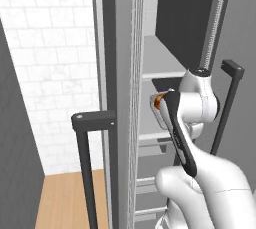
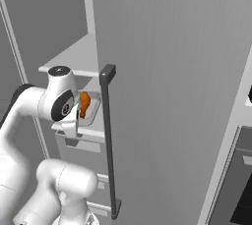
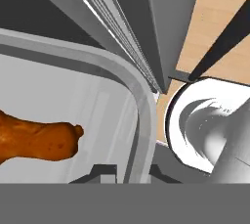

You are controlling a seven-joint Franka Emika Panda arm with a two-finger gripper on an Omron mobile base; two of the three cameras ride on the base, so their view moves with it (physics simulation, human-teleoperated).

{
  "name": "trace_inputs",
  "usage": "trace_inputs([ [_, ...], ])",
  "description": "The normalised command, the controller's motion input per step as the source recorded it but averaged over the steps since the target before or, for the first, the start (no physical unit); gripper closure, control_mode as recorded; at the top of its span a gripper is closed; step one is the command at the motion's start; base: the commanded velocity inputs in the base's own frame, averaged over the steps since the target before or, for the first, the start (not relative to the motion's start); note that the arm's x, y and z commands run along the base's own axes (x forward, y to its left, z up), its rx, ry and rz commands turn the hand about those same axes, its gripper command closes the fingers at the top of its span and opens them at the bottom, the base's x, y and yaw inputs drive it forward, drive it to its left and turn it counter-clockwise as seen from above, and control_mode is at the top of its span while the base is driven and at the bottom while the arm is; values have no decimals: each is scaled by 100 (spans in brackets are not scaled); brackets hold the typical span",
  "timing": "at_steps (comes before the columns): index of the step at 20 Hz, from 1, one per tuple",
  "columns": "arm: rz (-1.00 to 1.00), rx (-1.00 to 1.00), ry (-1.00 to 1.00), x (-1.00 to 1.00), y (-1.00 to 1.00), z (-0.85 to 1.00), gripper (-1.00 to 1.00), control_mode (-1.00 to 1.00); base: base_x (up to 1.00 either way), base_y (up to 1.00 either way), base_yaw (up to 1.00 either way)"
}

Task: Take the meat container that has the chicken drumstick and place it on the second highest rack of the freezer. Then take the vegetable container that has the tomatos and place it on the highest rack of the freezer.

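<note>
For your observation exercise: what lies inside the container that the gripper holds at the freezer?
Inside the container lies one chicken drumstick. Its thick end is cut off from the hand view, and the arm hides part of the container.

White robot arm point(image 1: 200, 183) with dark joint trim.
Glossy white rounded shells, bulky at lower right of the left base view and lower left of the right base view. Black strip along one link point(image 1: 179, 133), centre right of left base view. Round dark-grey joint cap point(image 2: 62, 106) at left of right base view; grey disc cap point(image 2: 59, 70) on top of the joint above it.
</note>
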Motion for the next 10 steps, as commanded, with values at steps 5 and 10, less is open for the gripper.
trace_inputs([
  [5,0,0,0,67,6,-47,100,-100,0,0,0],
  [10,0,0,0,39,3,-67,100,-100,0,0,0],
])
